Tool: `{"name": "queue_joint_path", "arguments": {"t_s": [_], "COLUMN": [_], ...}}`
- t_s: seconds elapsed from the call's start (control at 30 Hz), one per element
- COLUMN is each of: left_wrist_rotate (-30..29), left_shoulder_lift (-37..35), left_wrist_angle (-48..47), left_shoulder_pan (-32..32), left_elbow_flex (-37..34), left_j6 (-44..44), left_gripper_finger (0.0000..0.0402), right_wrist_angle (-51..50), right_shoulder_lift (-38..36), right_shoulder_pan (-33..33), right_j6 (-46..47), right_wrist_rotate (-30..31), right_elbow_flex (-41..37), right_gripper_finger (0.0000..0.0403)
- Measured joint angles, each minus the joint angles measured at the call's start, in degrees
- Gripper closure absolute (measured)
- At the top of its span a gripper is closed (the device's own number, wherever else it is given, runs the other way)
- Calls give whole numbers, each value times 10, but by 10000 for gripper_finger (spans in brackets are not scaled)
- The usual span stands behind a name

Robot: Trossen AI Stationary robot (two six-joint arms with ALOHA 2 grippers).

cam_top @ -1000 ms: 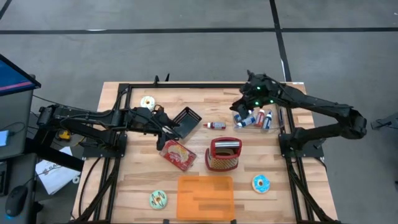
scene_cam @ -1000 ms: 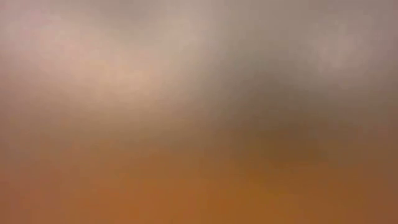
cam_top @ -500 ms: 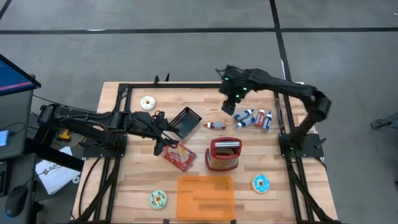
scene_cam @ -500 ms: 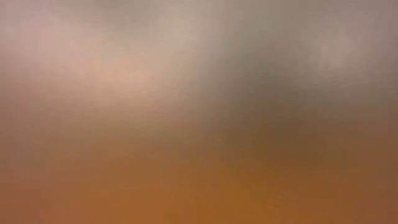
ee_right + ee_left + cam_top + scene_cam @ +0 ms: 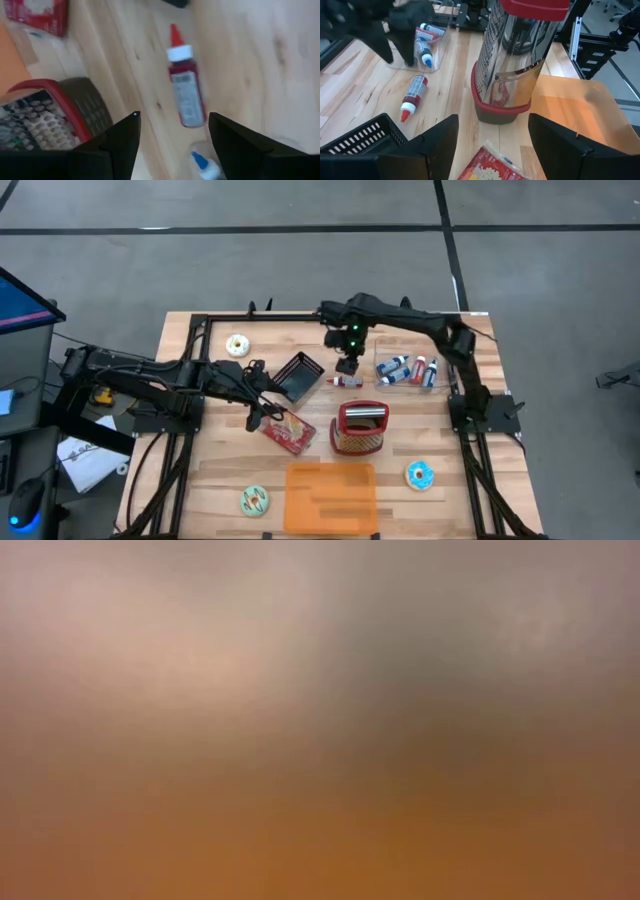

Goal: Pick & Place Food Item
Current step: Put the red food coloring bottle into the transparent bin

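The red bottle (image 5: 347,381) lies flat on the tabletop (image 5: 220,470), between the black basket (image 5: 300,373) and the clear tray (image 5: 412,369) that holds more small bottles. In the right wrist view the bottle (image 5: 185,96) lies on bare wood, red tip and white collar pointing away from the tray's blue-tipped bottle (image 5: 206,166).

The right end effector (image 5: 347,364) hangs just above the red bottle, fingers spread apart and gripping nothing; the bottle shows in the gap between them.

Just beside the bottle, toward the front, stands the grater (image 5: 360,427), upright, with a red handle and red base. A red snack packet (image 5: 287,429) lies to its left on the tabletop.

The left end effector (image 5: 262,406) sits at the packet's near corner, next to the basket, its fingers apart and empty; its wrist view shows the packet (image 5: 492,167) between the fingers, the grater (image 5: 512,65) ahead and the bottle (image 5: 413,96) beyond the basket's rim.

An orange board (image 5: 331,495) lies at the front edge. Three donuts sit apart: a white one (image 5: 237,344) at the back left, a green one (image 5: 254,500) front left, a blue one (image 5: 420,474) front right.

The low view is a blur.
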Motion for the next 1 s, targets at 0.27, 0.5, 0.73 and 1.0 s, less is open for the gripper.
{"name": "queue_joint_path", "arguments": {"t_s": [0.27, 0.5, 0.73, 1.0], "left_wrist_rotate": [0, 0, 0, 0], "left_shoulder_lift": [0, 0, 0, 0], "left_wrist_angle": [0, 0, 0, 1], "left_shoulder_pan": [0, 0, 0, 0], "left_elbow_flex": [0, 0, 0, 0], "left_j6": [0, -5, -11, -22], "left_gripper_finger": [164, 164, 164, 164], "right_wrist_angle": [1, 25, 69, 89], "right_shoulder_lift": [56, 84, 84, 104], "right_shoulder_pan": [30, 45, 44, 59], "right_j6": [-26, -48, -55, -59], "right_wrist_rotate": [6, 54, 91, 90], "right_elbow_flex": [1, 1, 0, -21], "right_gripper_finger": [177, 177, 177, 177]}}
